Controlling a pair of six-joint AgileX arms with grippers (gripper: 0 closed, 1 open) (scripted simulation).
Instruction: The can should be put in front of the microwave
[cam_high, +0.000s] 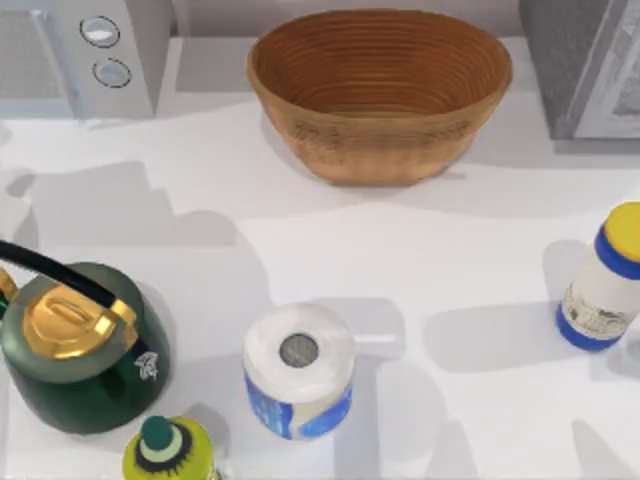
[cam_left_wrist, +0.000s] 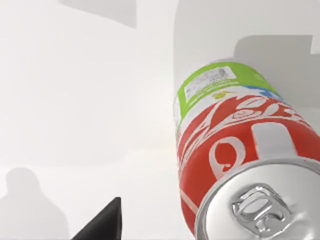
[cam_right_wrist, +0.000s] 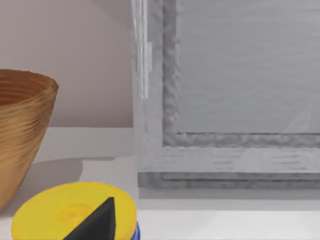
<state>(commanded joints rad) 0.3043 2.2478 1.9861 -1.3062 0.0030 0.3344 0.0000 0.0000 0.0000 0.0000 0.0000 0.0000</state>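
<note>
1. Here, in our left wrist view, the can (cam_left_wrist: 240, 145) stands upright on the white tabletop (cam_left_wrist: 75, 100), its silver top and pull tab close to the camera, red lettered body below it and the lime-green band lowest.
2. A dark fingertip (cam_left_wrist: 102, 225) of our left gripper shows beside the can without touching it; we cannot tell how wide that gripper stands.
3. In the top view, the microwave (cam_high: 85, 55) sits at the far left corner, its two round knobs facing the near side.
4. The woven basket (cam_high: 380, 90) stands far centre, with the darker grey appliance (cam_high: 585, 65) at the far right.
5. Near left stands a green kettle (cam_high: 80, 345), and the paper roll (cam_high: 298, 370) just right of it.
6. The yellow-capped jar (cam_high: 605, 280) stands at the right; our right wrist view shows one dark fingertip (cam_right_wrist: 95, 222) over its cap, and we cannot tell that gripper's opening.
</note>
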